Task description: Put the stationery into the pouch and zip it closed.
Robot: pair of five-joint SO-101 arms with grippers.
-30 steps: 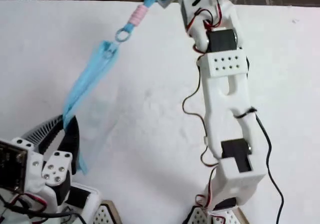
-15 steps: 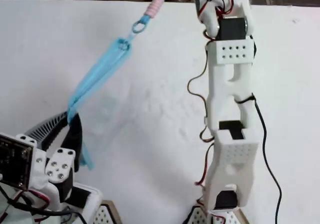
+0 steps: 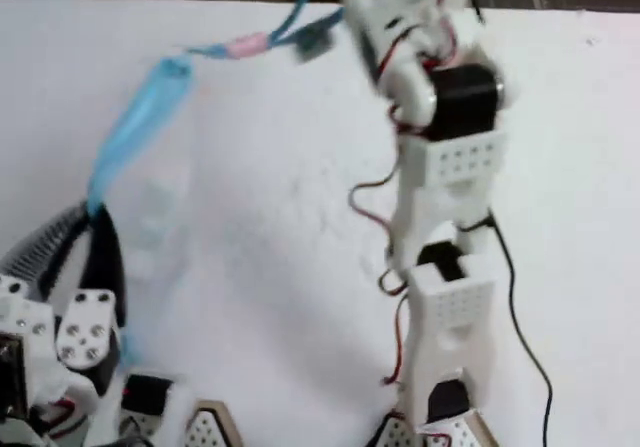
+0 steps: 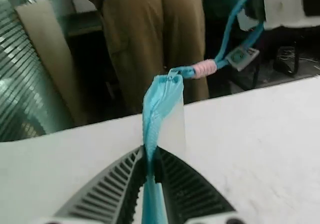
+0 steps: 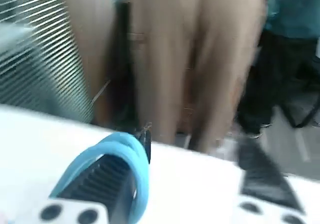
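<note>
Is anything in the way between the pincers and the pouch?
No, nothing visible is in the way. The left pincer is shut right on the pouch, along its blue zip edge. The blue strap at the pouch's far end is looped over one finger of the open right pincer.

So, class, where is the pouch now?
In the high view the pouch is stretched over the table's left half, clamped partway along in the left gripper and its blue strap leading to the right gripper at the far edge.
</note>
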